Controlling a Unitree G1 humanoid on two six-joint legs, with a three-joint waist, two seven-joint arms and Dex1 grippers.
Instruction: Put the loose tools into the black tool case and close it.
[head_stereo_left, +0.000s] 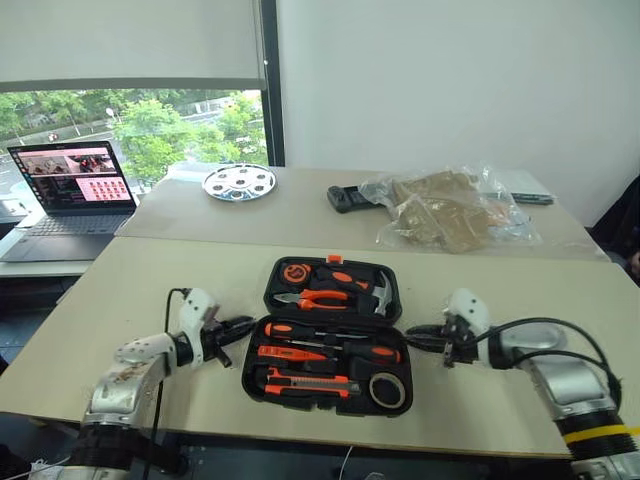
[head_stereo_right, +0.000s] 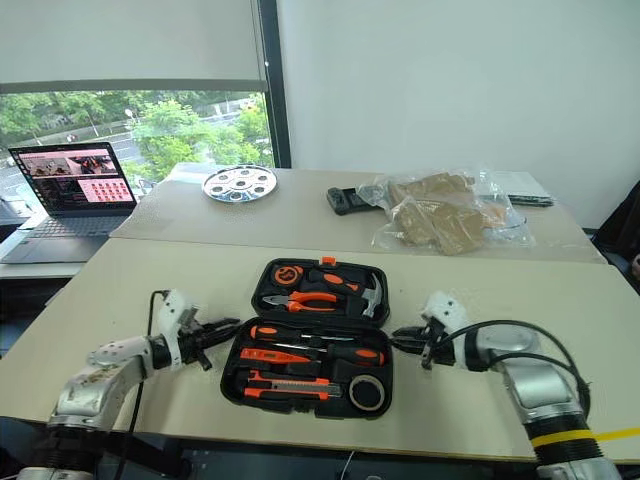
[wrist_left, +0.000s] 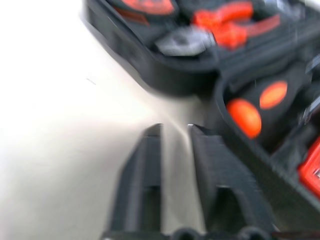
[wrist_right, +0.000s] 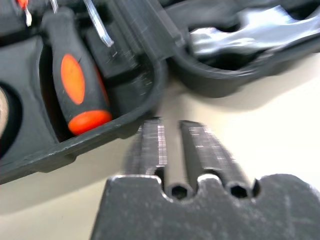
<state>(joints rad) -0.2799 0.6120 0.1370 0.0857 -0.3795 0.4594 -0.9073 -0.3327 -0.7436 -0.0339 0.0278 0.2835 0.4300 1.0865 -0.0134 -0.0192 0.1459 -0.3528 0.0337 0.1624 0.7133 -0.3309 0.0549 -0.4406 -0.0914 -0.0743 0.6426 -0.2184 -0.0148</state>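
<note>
The black tool case (head_stereo_left: 249, 383) lies open on the near table, lid half away from me. In its near half sit two black-and-orange screwdrivers (head_stereo_left: 335, 332), a slim orange tester screwdriver (head_stereo_left: 290, 353), a utility knife (head_stereo_left: 305, 383) and a tape roll (head_stereo_left: 386, 389). Pliers (head_stereo_left: 315, 298) and a hammer (head_stereo_left: 378, 292) rest in the far half. My left gripper (head_stereo_left: 245, 326) points at the case's left side, just off its wall, narrowly open and empty (wrist_left: 175, 127). My right gripper (head_stereo_left: 410, 333) points at the right side, also narrowly open and empty (wrist_right: 170, 122).
On the far table lie a round metal plate (head_stereo_left: 239, 182), a flat black gadget (head_stereo_left: 350, 198) and crinkled plastic bags (head_stereo_left: 450, 210). A laptop (head_stereo_left: 70, 185) stands open at the far left. Bare tabletop (head_stereo_left: 150, 280) stretches either side of the case.
</note>
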